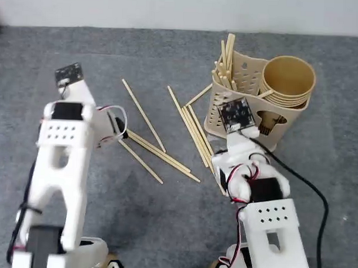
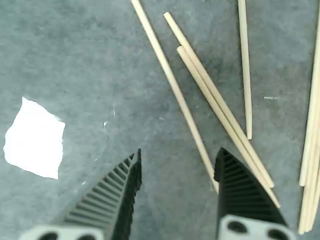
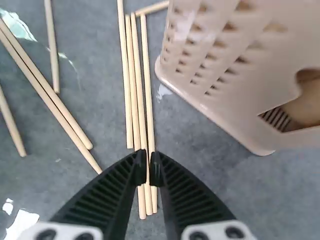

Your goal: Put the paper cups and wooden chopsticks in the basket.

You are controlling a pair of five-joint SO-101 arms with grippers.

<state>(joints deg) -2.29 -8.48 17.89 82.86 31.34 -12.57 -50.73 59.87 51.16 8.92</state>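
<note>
Left hand: partly open — empty.
Right hand: closed on a pale wooden chopstick.
Beige perforated plastic basket: 1 o'clock on the grey counter.

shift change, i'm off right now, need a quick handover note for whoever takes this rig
Left gripper: open, low over the table, a loose chopstick lying between its jaws, not gripped.
Right gripper: shut on one stick of the bunch of four lying beside the basket.
Done: cups stacked in the basket, several chopsticks standing in it.
Left: the scattered sticks on the table, between the arms and by the basket.
</note>
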